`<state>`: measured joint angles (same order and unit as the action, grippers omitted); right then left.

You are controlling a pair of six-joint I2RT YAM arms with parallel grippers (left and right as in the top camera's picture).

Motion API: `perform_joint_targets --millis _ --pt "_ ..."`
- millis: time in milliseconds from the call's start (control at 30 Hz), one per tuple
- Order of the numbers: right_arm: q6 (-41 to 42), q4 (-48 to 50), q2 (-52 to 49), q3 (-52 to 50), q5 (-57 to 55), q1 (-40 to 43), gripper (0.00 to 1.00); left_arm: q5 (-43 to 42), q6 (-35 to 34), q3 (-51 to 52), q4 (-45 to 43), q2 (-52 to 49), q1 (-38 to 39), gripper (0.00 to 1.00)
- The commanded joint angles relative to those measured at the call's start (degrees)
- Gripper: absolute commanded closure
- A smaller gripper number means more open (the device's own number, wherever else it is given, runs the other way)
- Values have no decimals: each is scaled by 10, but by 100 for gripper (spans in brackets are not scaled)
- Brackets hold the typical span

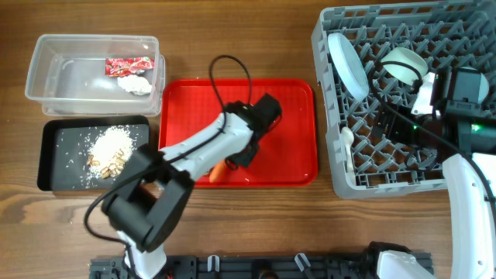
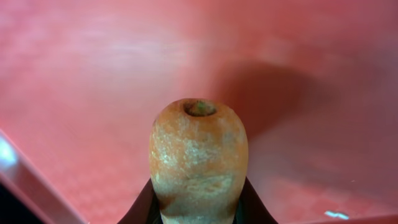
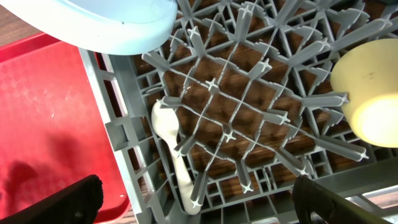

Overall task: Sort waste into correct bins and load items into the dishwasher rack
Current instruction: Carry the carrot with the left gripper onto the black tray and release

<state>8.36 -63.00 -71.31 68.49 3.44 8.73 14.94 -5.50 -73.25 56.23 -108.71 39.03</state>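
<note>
Gripping carrot (image 2: pixel 198 162) with stub end toward wrist camera, fingers (image 2: pixel 142 208) of left gripper (image 2: pixel 196 210) pressed against both flanks, jaws clamped on it; located at front-left portion of red tray (image 1: pixel 287 116), contact with tray floor not determinable; left of red tray, clear tub (image 1: pixel 46 74) holding red wrapper (image 1: pixel 129 66) and crumpled tissue (image 1: pixel 138 84); just beside tub on side nearer arm bases, black tray (image 1: pixel 58 159) holding white crumbs (image 1: pixel 112 141) and brown scraps (image 1: pixel 105 163); right of red tray, grey rack (image 1: pixel 329 46) loaded with light blue plate (image 1: pixel 347 66) standing on edge, light blue bowl (image 1: pixel 403 63), yellow cup (image 3: pixel 367 93) and white spoon (image 3: pixel 174 149) lying along left wall; above rack, right gripper (image 3: pixel 199 205) with jaws wide apart, nothing between them.
</note>
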Motion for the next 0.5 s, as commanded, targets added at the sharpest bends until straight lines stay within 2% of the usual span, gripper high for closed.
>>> perform_joint_targets --millis 0,200,467 --pt "7 -1 -4 3 5 3 0 8 -65 -18 14 92 -57 96" --pt "6 0 -4 3 5 3 0 4 -170 -18 43 218 -239 96" --pt "7 -1 -4 3 5 3 0 -75 -255 -17 48 216 -521 96"
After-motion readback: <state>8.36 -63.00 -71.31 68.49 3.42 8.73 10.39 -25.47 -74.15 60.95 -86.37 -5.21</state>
